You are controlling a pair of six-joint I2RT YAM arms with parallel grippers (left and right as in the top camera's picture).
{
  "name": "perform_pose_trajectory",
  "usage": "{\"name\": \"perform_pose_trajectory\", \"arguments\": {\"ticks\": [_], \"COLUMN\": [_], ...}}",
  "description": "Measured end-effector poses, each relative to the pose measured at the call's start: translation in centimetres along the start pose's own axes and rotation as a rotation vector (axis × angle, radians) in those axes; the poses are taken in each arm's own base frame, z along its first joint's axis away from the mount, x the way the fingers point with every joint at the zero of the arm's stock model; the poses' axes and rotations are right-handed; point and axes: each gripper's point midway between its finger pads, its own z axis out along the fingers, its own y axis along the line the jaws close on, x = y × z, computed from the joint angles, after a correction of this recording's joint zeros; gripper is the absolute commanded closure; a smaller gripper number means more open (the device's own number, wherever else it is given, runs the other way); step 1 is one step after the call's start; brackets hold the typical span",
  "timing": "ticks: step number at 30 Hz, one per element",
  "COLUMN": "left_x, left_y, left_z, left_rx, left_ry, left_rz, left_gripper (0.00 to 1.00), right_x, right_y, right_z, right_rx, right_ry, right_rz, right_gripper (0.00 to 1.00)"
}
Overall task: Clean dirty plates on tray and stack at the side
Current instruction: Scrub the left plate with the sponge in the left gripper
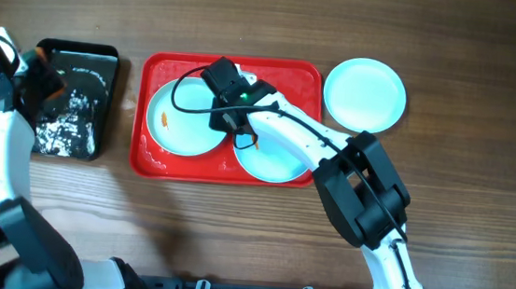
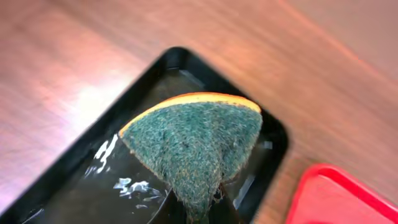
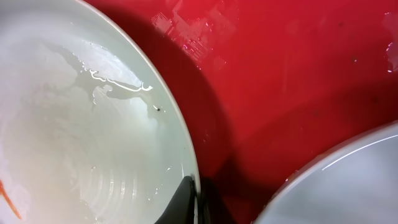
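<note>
edges: tray [image 1: 144,106] packed, left plate [image 1: 180,124] and right plate [image 1: 280,163] close together; third plate [image 1: 365,95] on open counter [image 1: 483,136] right | right claw [image 3: 194,202] pinches left plate's right rim | left claw [image 1: 52,89] clamps sponge [image 2: 196,143] over black tray [image 2: 273,134]

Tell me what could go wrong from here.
The right claw pinches the wet rim of the left round pale blue-white plate; lifted, it may slip or knock the neighbouring plate on the red plastic tray. An orange smear shows on it, so stacking now could dirty the clean plate on the table. The green-and-yellow sponge in the left claw may drip once clear of the black rectangular tray.
</note>
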Motion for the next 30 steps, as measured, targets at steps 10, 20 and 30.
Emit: {"name": "perform_pose_trajectory", "arguments": {"ticks": [10, 20, 30], "left_x": [4.3, 14.7, 23.5], "left_y": [-5.3, -17.9, -19.6], "left_z": [0.5, -2.2, 1.5], "left_rx": [0.336, 0.554, 0.493], "left_ry": [0.165, 0.524, 0.731], "left_rz": [0.013, 0.078, 0.172], "left_gripper": [0.96, 0.96, 0.96], "right_x": [0.0, 0.0, -0.5], "right_y": [0.0, -0.1, -1.0], "right_z": [0.0, 0.0, -0.1], "right_rx": [0.002, -0.003, -0.056], "right_ry": [-0.002, 0.004, 0.073], "right_rz": [-0.023, -0.023, -0.007], "right_gripper": [0.96, 0.96, 0.96]}}
